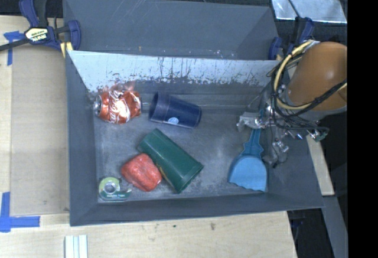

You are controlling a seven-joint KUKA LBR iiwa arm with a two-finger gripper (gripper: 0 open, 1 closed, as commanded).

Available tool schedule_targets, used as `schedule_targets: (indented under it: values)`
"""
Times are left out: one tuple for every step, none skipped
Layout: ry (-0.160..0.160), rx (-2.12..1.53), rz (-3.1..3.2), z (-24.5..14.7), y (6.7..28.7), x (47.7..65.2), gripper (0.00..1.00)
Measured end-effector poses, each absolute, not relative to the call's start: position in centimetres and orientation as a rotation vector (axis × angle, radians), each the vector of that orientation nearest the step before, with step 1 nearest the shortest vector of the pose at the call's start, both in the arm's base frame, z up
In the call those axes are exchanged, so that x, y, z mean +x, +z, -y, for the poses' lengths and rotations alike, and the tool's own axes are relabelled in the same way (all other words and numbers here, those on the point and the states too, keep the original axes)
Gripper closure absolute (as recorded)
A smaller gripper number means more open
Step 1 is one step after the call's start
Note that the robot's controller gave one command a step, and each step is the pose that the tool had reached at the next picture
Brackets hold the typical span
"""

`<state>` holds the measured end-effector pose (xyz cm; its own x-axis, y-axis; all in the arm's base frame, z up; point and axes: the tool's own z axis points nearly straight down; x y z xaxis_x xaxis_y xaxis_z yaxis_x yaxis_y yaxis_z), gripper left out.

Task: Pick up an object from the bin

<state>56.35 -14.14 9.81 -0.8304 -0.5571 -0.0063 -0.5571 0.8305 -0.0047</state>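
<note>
Grey metal walls sloped down to the flat floor of the bin, seen from above in the camera view. The arm came in from the right, with a round orange cover and yellow and black cables on it.

The gripper was low in the right side of the bin. It was at the top end of the thin handle of a light blue scoop. The scoop lay flat on the floor, with its wide end toward the front wall. Nobody could tell if the gripper was open, closed, or holding the handle.

The other things lay well apart from the gripper, on the left side. A squashed red and white can was near the back wall. Its letters were too crumpled to read. Just beside it, a dark blue cup lay on its side, with a small pale round sticker that could not be read. A dark green block lay tilted in front of the cup. A red lump touched the green block. A little roll of tape was by the front left corner, next to the lump.
</note>
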Motion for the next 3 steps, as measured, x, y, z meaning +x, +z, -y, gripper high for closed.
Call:
schedule_targets:
  values:
    - [-0.008, -0.948, -2.989, 14.10, 7.54, 56.99, 1.00]
    - [-0.008, -0.948, -2.989, 14.10, 7.54, 56.99, 1.00]
    - [-0.008, -0.948, -2.988, 14.10, 7.71, 56.98, 1.00]
